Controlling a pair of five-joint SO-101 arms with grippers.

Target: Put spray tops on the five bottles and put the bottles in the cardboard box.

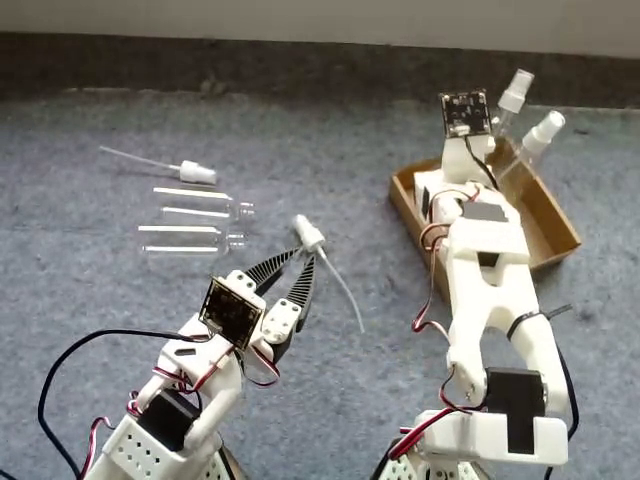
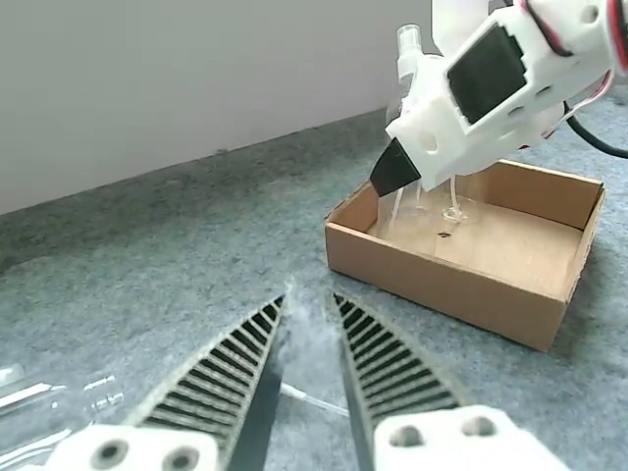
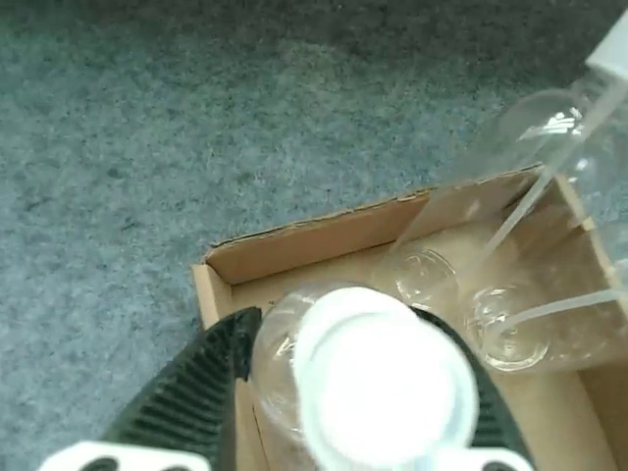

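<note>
While the right gripper (image 3: 343, 329) hangs over the near end of the cardboard box (image 3: 304, 240), fingers clasped around a capped bottle (image 3: 378, 392), the left gripper (image 1: 300, 255) is raised over the grey desk (image 1: 100, 320). Its fingers pinch a spray top (image 1: 308, 237) just below the head, and the thin dip tube sticks out to one side. A finished bottle (image 1: 517, 92) and a second finished bottle (image 1: 545, 130) lean together at the far end of the box. Well apart from the box, an uncapped bottle (image 1: 205, 208) and a second uncapped bottle (image 1: 195, 240) lie side by side on the desk. A loose spray top (image 1: 195, 172) lies just beyond them.

My reading is that two steps overlap: the third bottle is going into the box, and the fourth top is being held ready. I cannot tell whether the held bottle touches the box floor. The next move calls for the right fingers to release the bottle so that it settles beside the other two without knocking them. That arm would then need to fetch an uncapped bottle and steady it. Threading the long, springy tube into a narrow neck will demand careful alignment from the left arm.
</note>
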